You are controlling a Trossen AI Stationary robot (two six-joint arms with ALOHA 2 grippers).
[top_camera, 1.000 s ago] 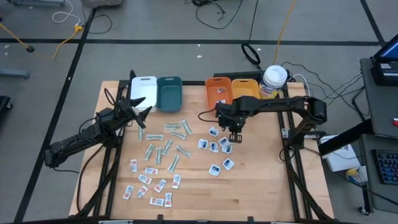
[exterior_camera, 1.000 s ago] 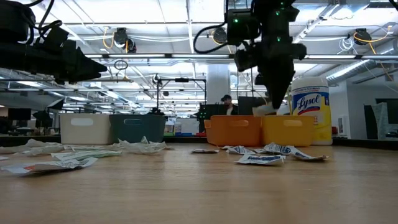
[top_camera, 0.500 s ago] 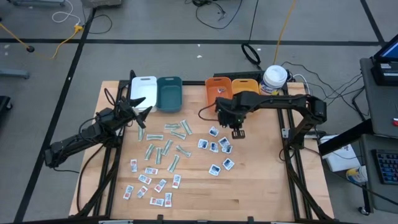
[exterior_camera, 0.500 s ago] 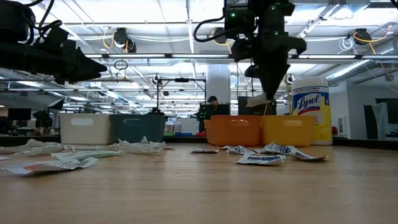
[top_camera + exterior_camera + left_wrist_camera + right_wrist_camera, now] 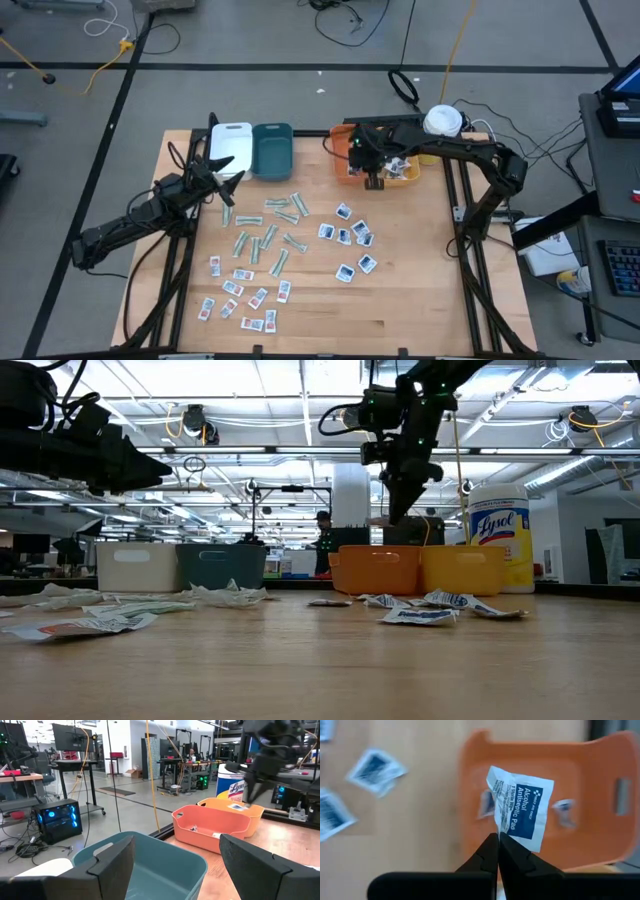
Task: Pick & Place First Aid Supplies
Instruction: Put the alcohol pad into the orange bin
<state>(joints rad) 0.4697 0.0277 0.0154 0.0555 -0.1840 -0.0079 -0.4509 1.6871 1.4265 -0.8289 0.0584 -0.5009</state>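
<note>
My right gripper [image 5: 373, 182] hangs over the orange bin [image 5: 345, 140], shut on a white first aid packet with blue print [image 5: 522, 812]. Two more packets lie inside that bin, and several in the yellow bin. The other first aid supplies lie flat on the table: blue-print packets [image 5: 350, 237], pale-green strips [image 5: 265, 232] and red-print packets [image 5: 243, 295]. My left gripper [image 5: 226, 178] waits open near the teal bin [image 5: 150, 860], holding nothing. My right gripper pinches the packet's lower edge [image 5: 501, 827], near a corner, between its two fingertips [image 5: 490, 845]. The fingers slant steeply down from above. The packet stands out beyond the tips, creased at the grip, lifted clear above the orange bin [image 5: 580, 795].
A white bin [image 5: 231, 142] and the teal bin [image 5: 272, 148] stand at the far left, a yellow bin [image 5: 462, 570] right of the orange one. A white canister with a yellow label [image 5: 441, 121] stands at the far right corner. Bare wood lies near the front right.
My right gripper, shut on the packet throughout, has gone from above the blue-print packets toward the table's far edge and now hangs over the orange bin. It rose slightly and turned about on the way. The packet went with it, clear of the table.
</note>
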